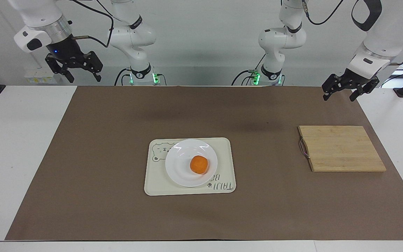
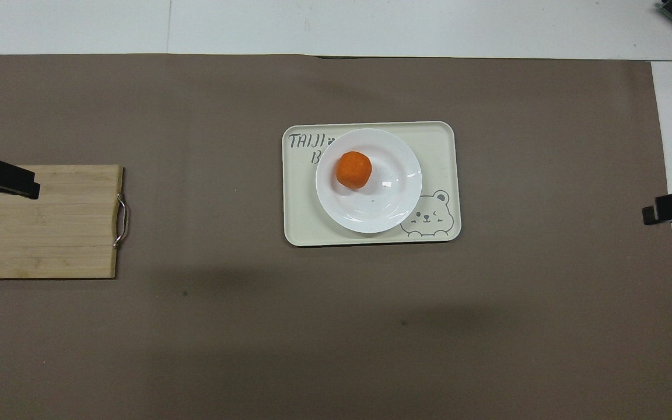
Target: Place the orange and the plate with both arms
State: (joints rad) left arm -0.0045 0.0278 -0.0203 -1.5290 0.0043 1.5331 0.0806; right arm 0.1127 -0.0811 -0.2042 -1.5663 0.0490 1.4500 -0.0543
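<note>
The orange (image 1: pixel 199 165) sits on the white plate (image 1: pixel 180 164), itself on the bear tray (image 1: pixel 222 147), well apart from both raised, empty, open claws: right gripper (image 1: pixel 74 66), left gripper (image 1: pixel 349 88) over the cutting board (image 1: pixel 341 148). Placement looks finished; nothing more seems needed.

Left gripper (image 1: pixel 341 93) is hanging raised at the left arm's end of the table, fingers pointing down and standing apart, holding nothing. Its arm is bending down from above. Right gripper (image 1: pixel 81 77) is hanging raised at the right arm's end, close to the robots' edge, fingers likewise spread and empty, wrist tilting slightly. Neither gripper is touching anything.
</note>
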